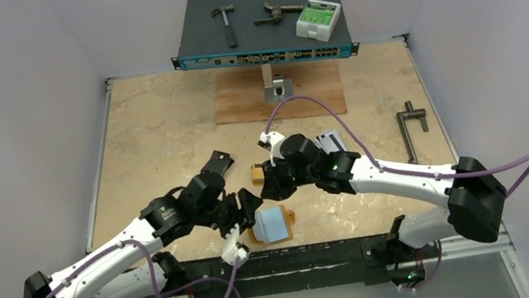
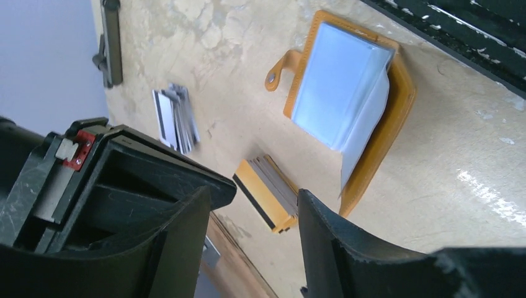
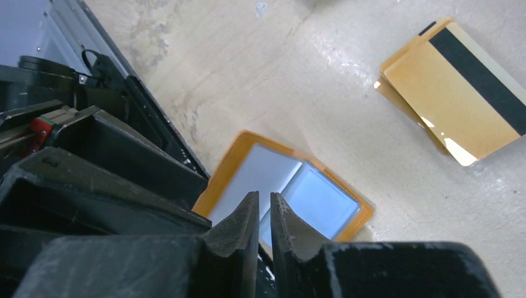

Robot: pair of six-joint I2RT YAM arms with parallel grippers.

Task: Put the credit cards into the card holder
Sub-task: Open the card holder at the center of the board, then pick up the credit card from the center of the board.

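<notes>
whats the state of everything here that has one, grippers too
orange leather-like bifold card holder: open, lying flat, inside face up
yellow-orange plastic cards: stacked on table, outside holder
silver-grey plastic cards: fanned pile on table
left gripper: open, empty
right gripper: nearly shut, empty

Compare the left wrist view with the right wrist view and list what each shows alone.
Left wrist only: the silver-grey cards, a dark metal tool and the holder's snap tab. Both: the open left gripper, the nearly closed, empty right gripper, the open card holder and the yellow-orange cards.
</notes>
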